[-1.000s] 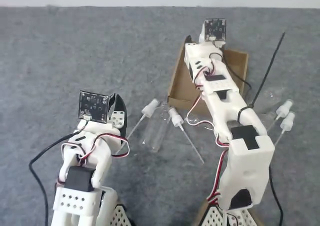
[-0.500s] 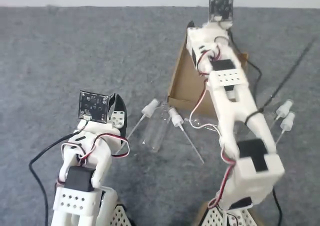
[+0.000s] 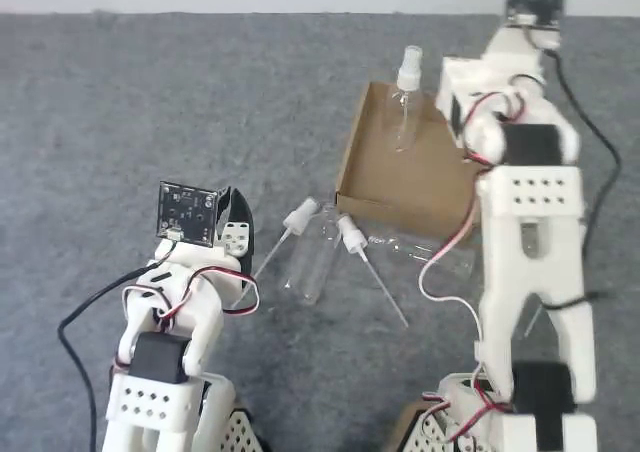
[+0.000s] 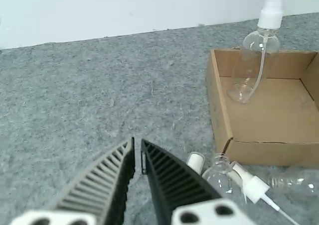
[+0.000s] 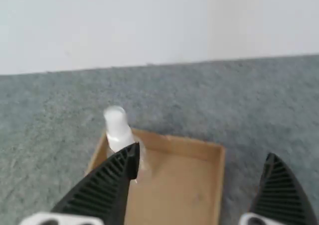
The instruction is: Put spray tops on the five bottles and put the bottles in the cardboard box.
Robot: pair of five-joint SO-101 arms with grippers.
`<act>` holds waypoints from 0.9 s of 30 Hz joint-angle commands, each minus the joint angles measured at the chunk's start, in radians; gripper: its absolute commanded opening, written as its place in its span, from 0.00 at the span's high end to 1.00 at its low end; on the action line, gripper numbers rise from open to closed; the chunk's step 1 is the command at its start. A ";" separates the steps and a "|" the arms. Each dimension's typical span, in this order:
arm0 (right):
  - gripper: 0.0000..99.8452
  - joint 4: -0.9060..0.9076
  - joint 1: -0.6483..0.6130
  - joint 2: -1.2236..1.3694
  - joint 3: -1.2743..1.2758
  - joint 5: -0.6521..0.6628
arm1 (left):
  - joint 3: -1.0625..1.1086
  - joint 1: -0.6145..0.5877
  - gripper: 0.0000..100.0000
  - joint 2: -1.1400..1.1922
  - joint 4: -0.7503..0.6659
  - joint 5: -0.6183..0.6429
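Upright in the cardboard box (image 3: pixel 400 187) stood one clear bottle (image 3: pixel 405 107) with a white spray top fitted. It was against the box's far wall, toward the far-left corner, and its thin dip tube showed through the plastic. The box lay on the grey table (image 3: pixel 150 102), right of the middle and toward the far edge.

Over the far-right side of the box hung the right gripper (image 5: pixel 202 158). Its dark ribbed fingers were spread wide and held nothing. In the right wrist view one fingertip sat just beside the bottle's spray head; whether it touched could not be told.

Just off the box's near-left corner lay the loose parts. An uncapped bottle (image 3: pixel 312 262) lay on its side with its neck toward the box. A spray top (image 3: pixel 300 215) lay beside that neck on the left, and a second spray top (image 3: pixel 351 234) on the right, with its long tube running toward the table's near edge. Another clear bottle (image 3: pixel 425 254) lay flat along the box's near wall, partly under the right arm's wiring.

Left of that cluster, the left gripper (image 4: pixel 138 144) was poised. Its two fingers were pressed almost together with only a sliver between them, and it gripped nothing.
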 commanded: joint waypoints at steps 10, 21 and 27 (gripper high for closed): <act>0.68 0.437 0.251 -0.162 -0.061 0.044 | -0.004 -0.003 0.99 -0.009 -0.025 0.008; 0.68 0.516 0.344 -0.156 0.259 0.186 | 0.007 0.003 0.99 -0.009 -0.029 0.006; 0.68 0.314 0.315 -0.156 0.532 0.054 | 0.007 0.003 0.99 -0.009 -0.029 0.008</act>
